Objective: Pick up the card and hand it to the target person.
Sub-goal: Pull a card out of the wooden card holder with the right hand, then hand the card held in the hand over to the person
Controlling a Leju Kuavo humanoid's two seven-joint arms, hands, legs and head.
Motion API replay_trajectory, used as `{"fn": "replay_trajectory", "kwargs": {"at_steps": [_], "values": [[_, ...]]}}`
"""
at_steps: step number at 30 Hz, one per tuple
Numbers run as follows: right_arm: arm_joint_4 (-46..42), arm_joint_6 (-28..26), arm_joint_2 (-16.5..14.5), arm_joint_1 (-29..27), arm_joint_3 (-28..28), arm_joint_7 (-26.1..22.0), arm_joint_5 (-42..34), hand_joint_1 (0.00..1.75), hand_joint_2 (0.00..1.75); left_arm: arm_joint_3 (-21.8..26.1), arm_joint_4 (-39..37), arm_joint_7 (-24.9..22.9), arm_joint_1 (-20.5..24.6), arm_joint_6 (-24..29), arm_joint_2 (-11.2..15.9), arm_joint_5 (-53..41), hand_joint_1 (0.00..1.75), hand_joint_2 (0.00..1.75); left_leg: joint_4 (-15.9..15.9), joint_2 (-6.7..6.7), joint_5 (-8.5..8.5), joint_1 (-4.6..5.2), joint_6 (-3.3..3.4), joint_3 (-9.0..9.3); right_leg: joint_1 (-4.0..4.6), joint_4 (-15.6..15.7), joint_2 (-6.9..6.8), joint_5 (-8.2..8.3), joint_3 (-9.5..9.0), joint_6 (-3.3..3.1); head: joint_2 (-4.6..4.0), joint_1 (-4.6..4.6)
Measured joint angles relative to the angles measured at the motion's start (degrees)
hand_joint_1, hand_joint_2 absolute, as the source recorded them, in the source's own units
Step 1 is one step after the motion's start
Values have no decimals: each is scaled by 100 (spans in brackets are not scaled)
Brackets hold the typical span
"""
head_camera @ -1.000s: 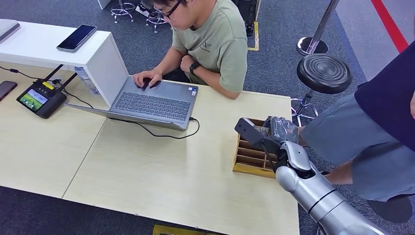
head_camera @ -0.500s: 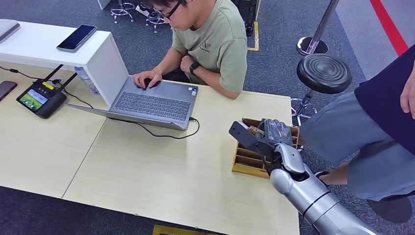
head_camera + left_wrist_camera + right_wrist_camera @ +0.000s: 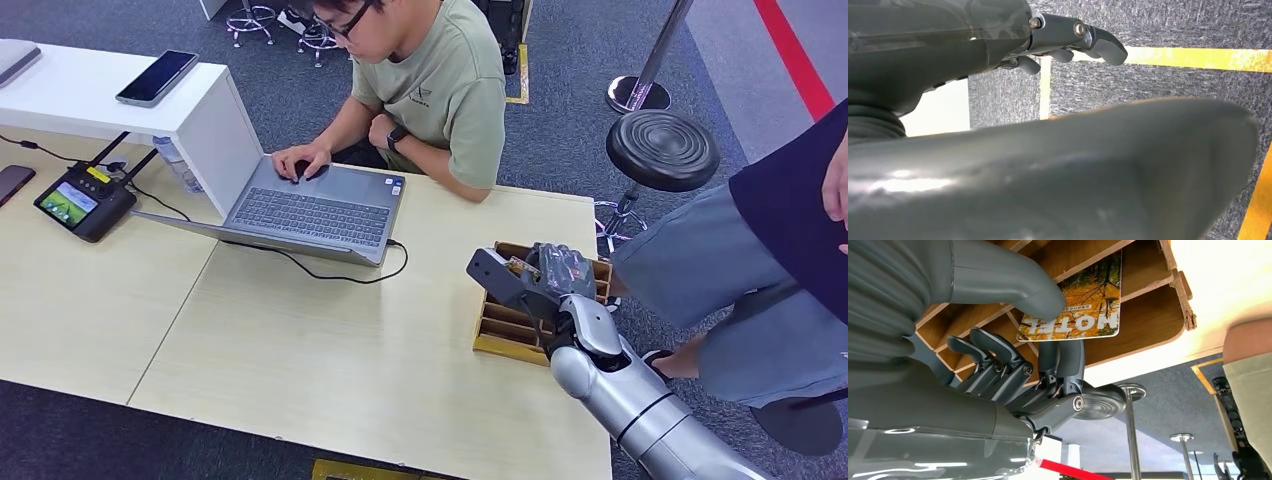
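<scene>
The card [image 3: 1083, 300] is printed with orange autumn trees and the word HOTEL. My right hand [image 3: 1013, 370] pinches it between the thumb [image 3: 1013, 285] and the fingers beneath it. It is held close against the dividers of the wooden slotted tray [image 3: 1148, 315]. From the head view, my right hand [image 3: 545, 278] hovers over the far part of the tray [image 3: 500, 330] at the table's right end, and a sliver of the card [image 3: 520, 268] shows by the thumb. My left hand [image 3: 1073, 40] hangs over grey carpet and holds nothing.
A person in dark top and grey shorts [image 3: 770, 250] stands just right of the table. A seated person [image 3: 440, 90] works at a laptop [image 3: 315, 205] across the table. A black stool [image 3: 662, 148] stands behind the tray. A small screen device [image 3: 80, 200] sits at far left.
My right hand has shifted a little left and nearer over the tray, still with the card. The standing person's hand has come down at the right edge.
</scene>
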State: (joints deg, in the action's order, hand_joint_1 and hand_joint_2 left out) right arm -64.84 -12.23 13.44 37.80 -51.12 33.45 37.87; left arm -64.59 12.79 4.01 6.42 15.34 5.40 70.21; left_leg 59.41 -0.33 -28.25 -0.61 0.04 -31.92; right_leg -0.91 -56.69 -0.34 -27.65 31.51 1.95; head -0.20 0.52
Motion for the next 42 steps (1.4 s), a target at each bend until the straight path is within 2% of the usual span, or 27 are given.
{"fn": "replay_trajectory", "kwargs": {"at_steps": [5, 9, 15, 21, 26, 34, 42], "values": [[-134, -154, 63, -7, 12, 247, 52, 175, 175, 1, 0, 13, -2, 14, 0, 51, 0, 0, 1, 0, 0, 0, 0, 1, 0, 0, 1, 0, 1, 0, 0, 1], [-650, -264, 323, -45, 144, 551, 305, 175, 175, 4, 0, 24, -10, 38, 1, 171, 0, 0, 3, 0, 0, 2, 0, 3, -1, 1, 0, 0, 1, 0, 0, 0], [-2105, 159, 803, -329, 904, 634, 927, 175, 175, 4, 0, 56, -52, 91, 2, 312, 0, 0, 3, 0, -1, 4, 1, 2, -2, 2, 5, 1, 3, 0, 0, 1], [-3404, 470, 1133, -468, 1599, 646, 1015, 175, 175, 14, 0, 97, -59, 105, 2, 363, 0, 0, 2, 1, -1, 3, 1, 3, -1, 2, 5, 1, 3, 0, 0, 0], [-4141, 540, 1312, -561, 2007, 651, 1030, 175, 175, 24, 0, 111, -59, 108, 0, 399, 0, 0, 2, 1, -1, 2, 1, 2, -1, 2, 6, 1, 3, 0, 0, 1], [-4673, 511, 1452, -725, 2352, 651, 951, 175, 175, 26, 0, 122, -56, 108, 0, 399, 0, 0, 2, 2, -2, 3, 1, 1, -1, 2, 6, 0, 4, 0, 0, 1], [-4763, 480, 1517, -815, 2440, 651, 866, 173, 175, 26, 0, 124, -53, 108, 0, 399, 0, 0, 2, 2, -1, 2, 1, -1, -1, 2, 5, 0, 4, 0, 0, 1]]}}
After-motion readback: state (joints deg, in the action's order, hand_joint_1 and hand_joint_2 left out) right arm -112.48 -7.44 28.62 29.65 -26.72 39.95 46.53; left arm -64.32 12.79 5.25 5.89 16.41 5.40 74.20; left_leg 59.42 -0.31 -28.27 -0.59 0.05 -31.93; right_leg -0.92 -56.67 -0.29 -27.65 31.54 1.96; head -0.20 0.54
